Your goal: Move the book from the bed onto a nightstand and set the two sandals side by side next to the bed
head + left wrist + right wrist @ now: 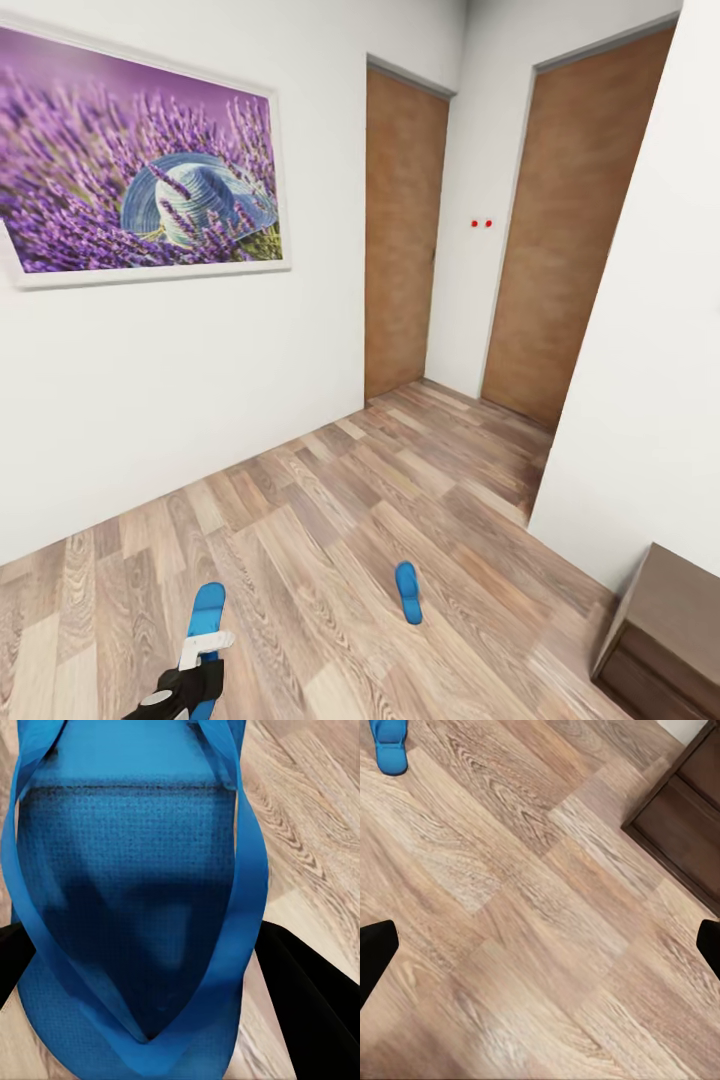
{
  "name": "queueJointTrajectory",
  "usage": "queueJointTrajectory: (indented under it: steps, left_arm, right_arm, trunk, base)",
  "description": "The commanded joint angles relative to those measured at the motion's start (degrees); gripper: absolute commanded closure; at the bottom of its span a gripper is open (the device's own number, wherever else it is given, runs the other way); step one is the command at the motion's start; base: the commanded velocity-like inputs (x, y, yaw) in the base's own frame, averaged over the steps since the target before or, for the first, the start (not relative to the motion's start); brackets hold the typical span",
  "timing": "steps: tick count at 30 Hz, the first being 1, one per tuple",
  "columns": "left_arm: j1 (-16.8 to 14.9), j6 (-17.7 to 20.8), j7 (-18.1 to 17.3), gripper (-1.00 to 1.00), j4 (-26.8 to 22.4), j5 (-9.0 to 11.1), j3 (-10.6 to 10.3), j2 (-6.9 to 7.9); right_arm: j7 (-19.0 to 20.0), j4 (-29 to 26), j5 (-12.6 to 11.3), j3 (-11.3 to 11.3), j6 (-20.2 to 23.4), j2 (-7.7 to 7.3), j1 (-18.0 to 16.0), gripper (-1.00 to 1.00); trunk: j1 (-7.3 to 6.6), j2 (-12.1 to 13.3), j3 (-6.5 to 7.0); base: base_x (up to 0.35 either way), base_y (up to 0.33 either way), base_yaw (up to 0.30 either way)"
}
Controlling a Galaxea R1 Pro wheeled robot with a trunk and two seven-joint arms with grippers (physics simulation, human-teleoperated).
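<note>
**Left arm working one sandal while its mate is lying apart**

The left gripper [200,655] is holding the near-left sandal [207,610] up above the wood floor [330,520]; in the left wrist view its dark fingers [315,997] are flanking the sole [120,862]. The second sandal [407,592] is lying to the right, well apart. The right gripper [540,945] is hanging wide and empty over bare planks near a dark cabinet [665,630]. The sandal is likely handling as light, flexible foam; pinching across the sole edges looks steadier than taking the thin, floppy strap [251,870].
</note>
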Motion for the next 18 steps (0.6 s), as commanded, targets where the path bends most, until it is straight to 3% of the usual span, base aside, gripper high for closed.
queueJointTrajectory:
  steps: [1, 13, 18]
  left_arm:
    - [0.0, -0.1, 0.2, 1.0, 0.0, 0.4, -0.5, -0.01]
    - [0.0, -0.2, 0.2, 1.0, 0.0, 0.4, -0.5, -0.01]
    - [0.0, -0.2, 0.2, 1.0, 0.1, 0.4, -0.5, 0.02]
  right_arm:
    - [0.4, -0.1, 0.6, -0.2, -0.1, 0.04, 0.0, -1.0]
    - [0.5, -0.1, 0.5, 0.1, -0.1, 0.06, 0.0, -1.0]
    - [0.5, -0.1, 0.5, 0.2, -0.1, 0.06, 0.0, -1.0]
  trunk:
    - [0.03, 0.0, -0.05]
    - [0.03, 0.0, -0.05]
    - [0.03, 0.0, -0.05]
  base:
    - [0.218, 0.059, 0.169]
    - [0.052, 0.013, 0.035]
    - [0.178, 0.086, 0.009]
